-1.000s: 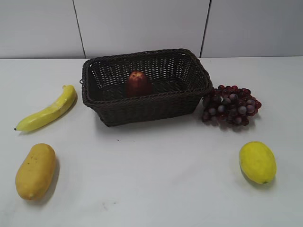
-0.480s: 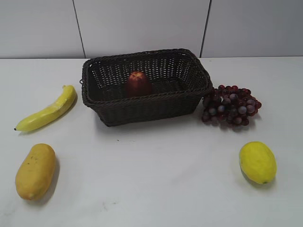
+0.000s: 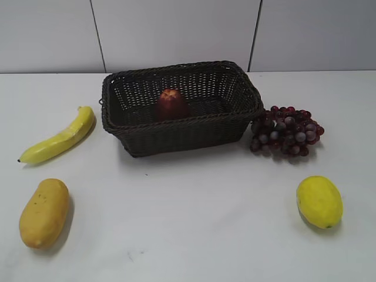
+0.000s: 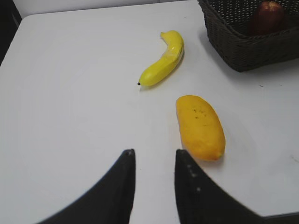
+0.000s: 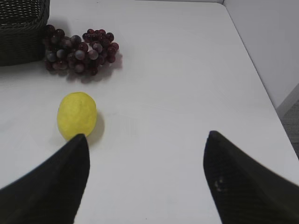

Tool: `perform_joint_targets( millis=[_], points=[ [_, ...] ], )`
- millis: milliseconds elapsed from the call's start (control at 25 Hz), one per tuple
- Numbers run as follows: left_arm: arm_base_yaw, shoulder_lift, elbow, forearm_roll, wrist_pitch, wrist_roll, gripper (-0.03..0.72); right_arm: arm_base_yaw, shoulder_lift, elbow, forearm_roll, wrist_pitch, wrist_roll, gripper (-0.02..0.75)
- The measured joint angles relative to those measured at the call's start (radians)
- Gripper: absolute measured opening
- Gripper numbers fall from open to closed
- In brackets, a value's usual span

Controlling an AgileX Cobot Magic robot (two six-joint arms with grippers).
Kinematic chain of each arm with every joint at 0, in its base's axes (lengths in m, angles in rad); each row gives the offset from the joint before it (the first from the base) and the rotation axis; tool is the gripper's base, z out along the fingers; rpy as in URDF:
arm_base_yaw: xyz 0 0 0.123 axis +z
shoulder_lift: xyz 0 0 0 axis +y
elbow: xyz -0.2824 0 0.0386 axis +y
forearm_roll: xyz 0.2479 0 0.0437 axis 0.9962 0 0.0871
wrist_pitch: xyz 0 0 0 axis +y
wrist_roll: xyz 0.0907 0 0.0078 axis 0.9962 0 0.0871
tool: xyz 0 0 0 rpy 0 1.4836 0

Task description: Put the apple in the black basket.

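Observation:
The dark red apple [image 3: 171,104] sits inside the black basket [image 3: 182,132] at the back middle of the table. It also shows in the left wrist view [image 4: 268,16], inside the basket [image 4: 243,46]. My left gripper [image 4: 154,153] is open and empty, low over the table near the left front, well away from the basket. My right gripper [image 5: 145,135] is wide open and empty over the table's right front. A corner of the basket [image 5: 21,39] shows in the right wrist view. Neither gripper shows in the exterior view.
A yellow banana [image 3: 59,138] and a yellow-orange mango [image 3: 44,211] lie on the left. A dark red grape bunch [image 3: 286,131] lies right of the basket, and a yellow lemon [image 3: 319,201] at the right front. The table's right edge [image 5: 261,93] shows in the right wrist view.

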Motion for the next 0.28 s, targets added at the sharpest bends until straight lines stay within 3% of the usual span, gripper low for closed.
perform_joint_targets(
  millis=[280],
  points=[
    [0.000, 0.000, 0.000, 0.000, 0.000, 0.000, 0.222, 0.000, 0.000, 0.000, 0.000, 0.000, 0.001, 0.572]
  ],
)
